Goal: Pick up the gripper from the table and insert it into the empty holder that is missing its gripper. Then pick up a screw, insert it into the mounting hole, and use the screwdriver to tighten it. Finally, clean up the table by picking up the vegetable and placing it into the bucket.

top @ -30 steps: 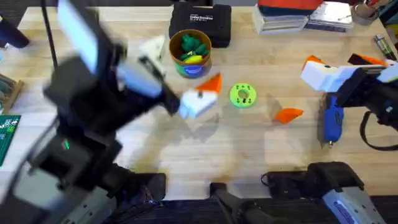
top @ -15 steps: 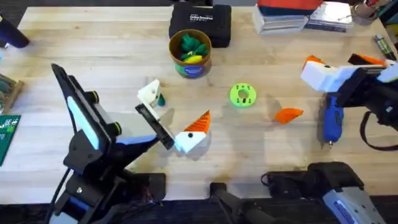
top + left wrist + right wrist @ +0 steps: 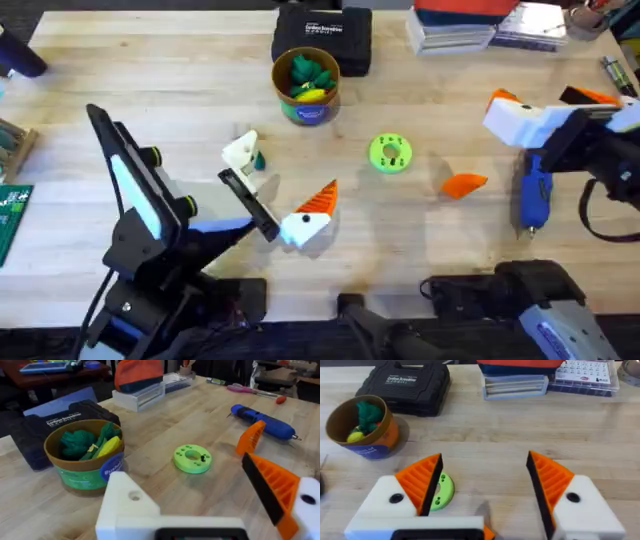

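The left tool (image 3: 285, 175) sits low over the desk (image 3: 420, 250), a bit left of the middle. Its two sides are wide apart and it grips nothing. Its near-right side has an orange ribbed finger (image 3: 322, 195) on a white block. Its far-left side is a bare white block (image 3: 240, 152). A black bar joins the two sides.

The small dark green vegetable (image 3: 259, 160) lies on the desk just beside that bare white block.

The spare orange finger piece (image 3: 463, 184) lies on the desk to the right of the middle, well apart from the left tool. The flat lime-green disc (image 3: 390, 153) lies between them. The blue screwdriver (image 3: 533, 197) lies farther right, near the spare piece.

The right tool (image 3: 485, 470) is at the far right, above the far end of the screwdriver. Its two orange fingers (image 3: 422, 477) are spread apart and it holds nothing.

The bucket (image 3: 322, 108) stands far from the arms, near the middle. A frilly green toy (image 3: 308, 70) and a yellow toy (image 3: 312, 95) are inside it. A black case (image 3: 322, 35) lies just behind the bucket.
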`<act>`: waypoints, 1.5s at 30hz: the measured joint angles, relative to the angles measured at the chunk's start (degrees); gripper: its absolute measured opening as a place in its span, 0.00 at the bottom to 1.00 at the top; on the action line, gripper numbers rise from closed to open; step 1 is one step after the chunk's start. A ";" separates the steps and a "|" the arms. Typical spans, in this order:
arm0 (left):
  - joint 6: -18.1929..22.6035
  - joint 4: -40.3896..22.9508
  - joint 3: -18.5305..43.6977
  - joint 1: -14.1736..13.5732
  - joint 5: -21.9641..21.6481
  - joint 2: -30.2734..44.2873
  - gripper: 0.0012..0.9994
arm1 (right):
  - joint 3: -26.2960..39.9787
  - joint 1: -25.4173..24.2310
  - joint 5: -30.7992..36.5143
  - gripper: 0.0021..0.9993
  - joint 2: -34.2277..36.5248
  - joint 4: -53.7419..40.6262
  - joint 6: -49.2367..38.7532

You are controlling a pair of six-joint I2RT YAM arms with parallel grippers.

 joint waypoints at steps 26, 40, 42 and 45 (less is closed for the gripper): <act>-4.80 0.02 0.00 0.00 2.87 0.00 0.99 | 0.00 0.00 -1.47 0.99 0.39 0.63 -1.65; -8.57 0.03 0.00 0.00 6.95 0.00 0.99 | 14.65 3.91 -3.66 0.99 17.48 -24.66 -21.93; -8.59 0.02 0.00 0.02 6.98 0.00 0.99 | 15.01 3.91 -2.00 0.99 18.19 -26.48 -25.58; -8.59 0.03 0.00 0.00 6.98 0.00 0.99 | 15.19 3.91 -0.73 0.99 19.67 -35.15 -34.55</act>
